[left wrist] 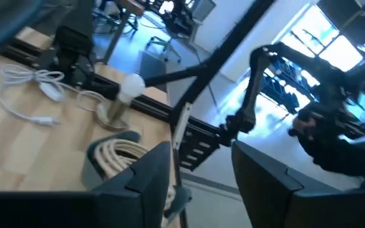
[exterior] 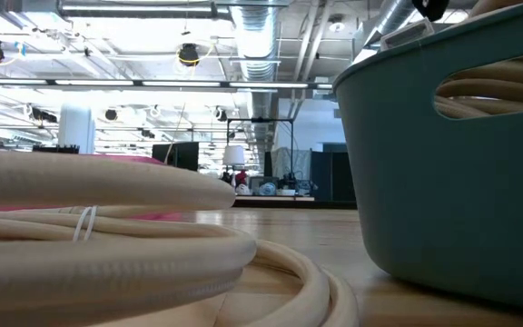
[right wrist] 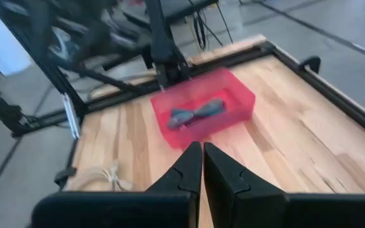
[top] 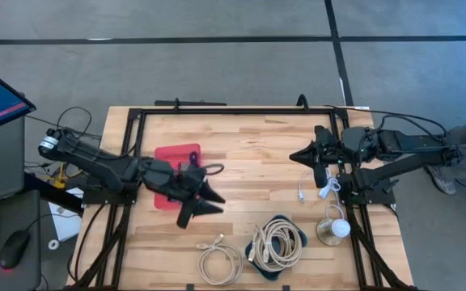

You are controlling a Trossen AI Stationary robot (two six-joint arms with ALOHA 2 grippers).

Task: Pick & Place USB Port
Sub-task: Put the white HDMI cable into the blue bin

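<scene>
USB part: a dark, bow-shaped bundle (right wrist: 196, 111) is lying inside the red bin (right wrist: 236, 95), seen clearly only from the right wrist view; whether it is a port, a hub or a cable cannot be made out.
Axis: its long axis is running along the bin's longer side, one end toward each short wall; which end is the plug end cannot be told.
Red bin: it is sitting on the wooden table (top: 257, 153), on the left half; from above, the left arm is covering much of it, and the contents are only partly hidden there.
Left gripper (top: 206, 200): it is hovering just beside the bin's near corner, fingers (left wrist: 149, 180) spread apart with nothing between them.
Right gripper (right wrist: 203, 166): its fingers are pressed together on nothing, pointing across the table at the bin, well apart from it.
Right arm: it is resting folded at the table's right edge.
White cable (top: 312, 187): it is lying near the right gripper.
Coiled cords: one loose coil (top: 219, 260) is lying at the front edge; another is filling the teal basket (top: 280, 222) beside it.
Low view: it is blocked by the coil and basket wall, so the bin shows only as a pink sliver.
</scene>
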